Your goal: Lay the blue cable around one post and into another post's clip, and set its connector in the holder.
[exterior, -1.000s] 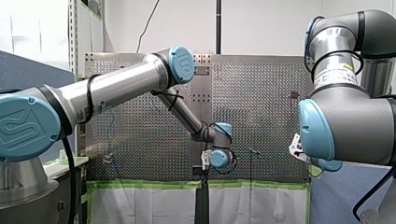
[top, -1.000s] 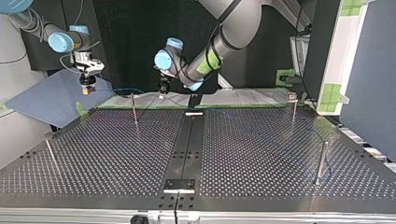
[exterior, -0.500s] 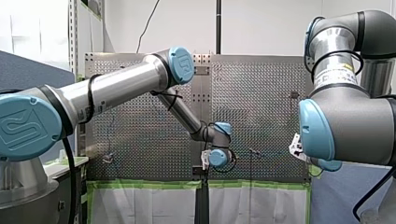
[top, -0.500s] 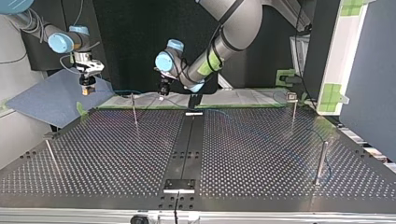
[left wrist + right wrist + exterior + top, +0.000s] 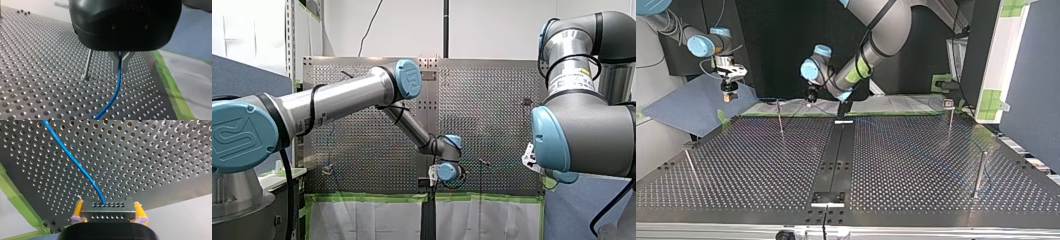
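Your left pincer (image 5: 120, 65) pinching blue cable (image 5: 115, 93), post (image 5: 87, 64) just beside, near worktop's (image 5: 37, 75) taped edge; right pincer (image 5: 108, 208) clamps connector (image 5: 107, 215) beyond worktop corner.

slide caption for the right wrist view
Right tool clamps the dark perforated connector block, its thin blue cable trailing over the perforated metal table.

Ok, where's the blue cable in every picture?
Left wrist view: blue cable pinched in my left gripper, hanging toward the perforated table.
Right wrist view: rising from the connector in my right gripper.
Top view: faint line between both grippers.
Front view: too thin to pick out.
Shared landmark: the perforated table.
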Controlling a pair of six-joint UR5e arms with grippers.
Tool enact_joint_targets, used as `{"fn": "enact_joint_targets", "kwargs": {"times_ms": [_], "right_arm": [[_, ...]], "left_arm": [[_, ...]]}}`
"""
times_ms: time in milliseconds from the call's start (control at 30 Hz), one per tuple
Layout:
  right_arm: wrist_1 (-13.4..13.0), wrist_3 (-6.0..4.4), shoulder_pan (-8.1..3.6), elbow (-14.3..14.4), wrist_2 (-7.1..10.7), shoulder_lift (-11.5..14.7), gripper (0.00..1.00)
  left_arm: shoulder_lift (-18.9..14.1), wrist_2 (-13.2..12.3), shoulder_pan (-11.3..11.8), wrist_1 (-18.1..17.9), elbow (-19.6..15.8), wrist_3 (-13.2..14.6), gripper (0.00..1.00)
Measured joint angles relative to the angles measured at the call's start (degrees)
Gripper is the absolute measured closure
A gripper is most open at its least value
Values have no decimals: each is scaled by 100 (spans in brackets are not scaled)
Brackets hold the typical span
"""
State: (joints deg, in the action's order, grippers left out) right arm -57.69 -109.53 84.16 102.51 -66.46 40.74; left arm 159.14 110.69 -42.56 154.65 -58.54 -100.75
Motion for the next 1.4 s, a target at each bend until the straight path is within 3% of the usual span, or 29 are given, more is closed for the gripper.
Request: {"fn": "enact_joint_targets", "kwargs": {"times_ms": [900, 933, 967, 1000, 1067, 1100, 1167, 1400], "right_arm": [[115, -24, 7, -112, -51, -26, 100], [131, -18, 10, -117, -51, -26, 100], [140, -13, 12, -120, -52, -26, 100], [147, -10, 13, -121, -58, -26, 100], [154, -4, 13, -124, -77, -25, 100], [156, -3, 12, -126, -73, -25, 100], [161, -2, 22, -126, -65, -26, 100], [192, 13, 40, -125, -61, -32, 100]], "left_arm": [[6, -142, 165, 197, 167, -23, 100], [6, -153, 168, 197, 167, -23, 97], [7, -163, 171, 196, 167, -23, 82], [7, -174, 171, 196, 167, -23, 82], [10, -187, 167, 198, 166, -22, 55], [10, -199, 164, 193, 167, -20, 55], [8, -244, 133, 183, 168, -10, 0], [-41, -440, 40, 208, 168, -44, 0]]}}
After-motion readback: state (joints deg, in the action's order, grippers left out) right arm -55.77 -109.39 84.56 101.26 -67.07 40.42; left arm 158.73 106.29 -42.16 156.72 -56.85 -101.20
